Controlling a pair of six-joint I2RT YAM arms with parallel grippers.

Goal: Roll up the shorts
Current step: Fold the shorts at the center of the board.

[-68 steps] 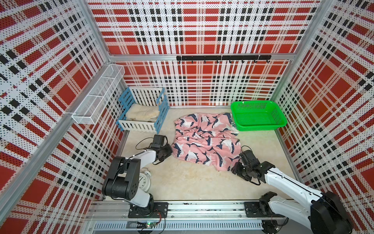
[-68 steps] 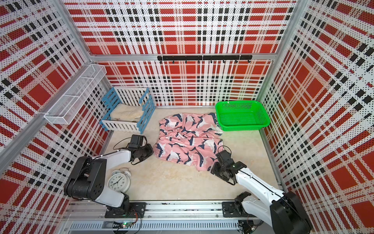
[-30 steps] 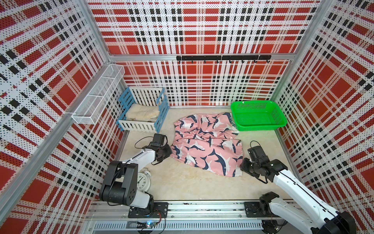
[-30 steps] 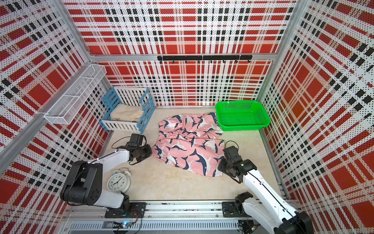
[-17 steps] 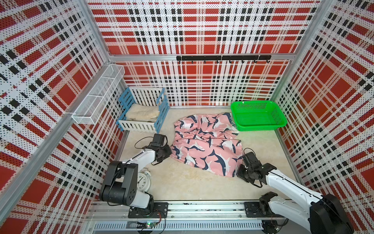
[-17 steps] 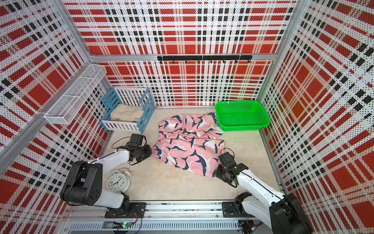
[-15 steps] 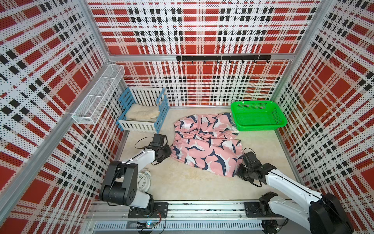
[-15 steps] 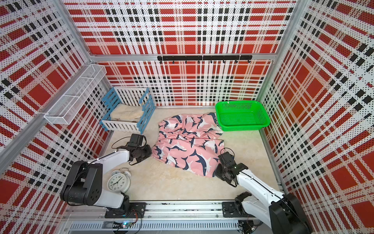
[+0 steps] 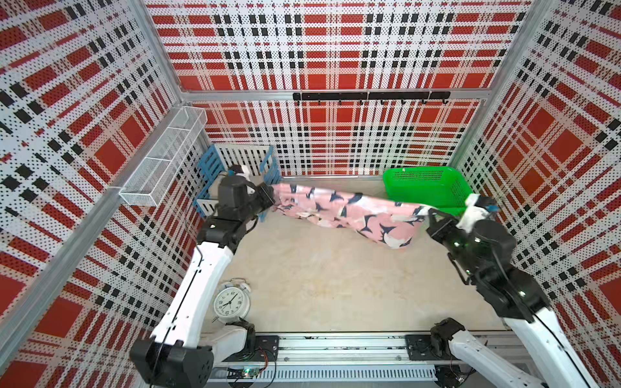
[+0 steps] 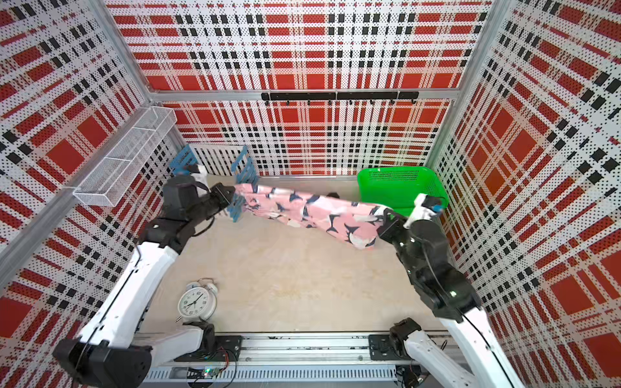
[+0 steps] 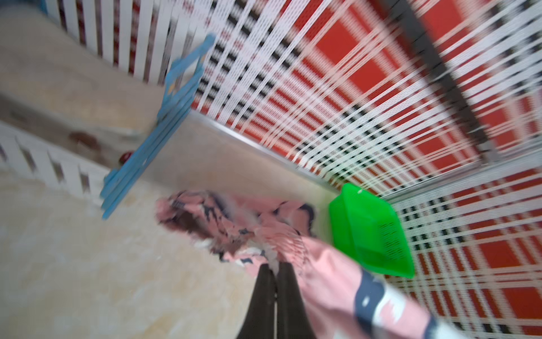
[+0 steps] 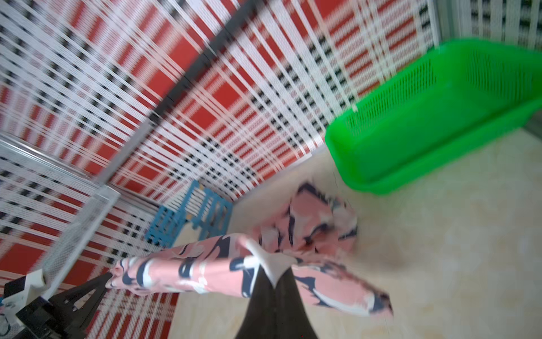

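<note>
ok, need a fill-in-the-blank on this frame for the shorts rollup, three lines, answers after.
1. The shorts span from the left gripper to the right gripper, both with jaws ____.
2. The plastic basket beside the right gripper is ____.
3. The alarm clock stands by the ____ arm's base.
Answers: shut, green, left.

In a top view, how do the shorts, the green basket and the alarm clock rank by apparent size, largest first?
1. shorts, stretched out and held up nearer the camera
2. green basket, partly hidden, so this rank is unsure
3. alarm clock, clearly smallest
</note>
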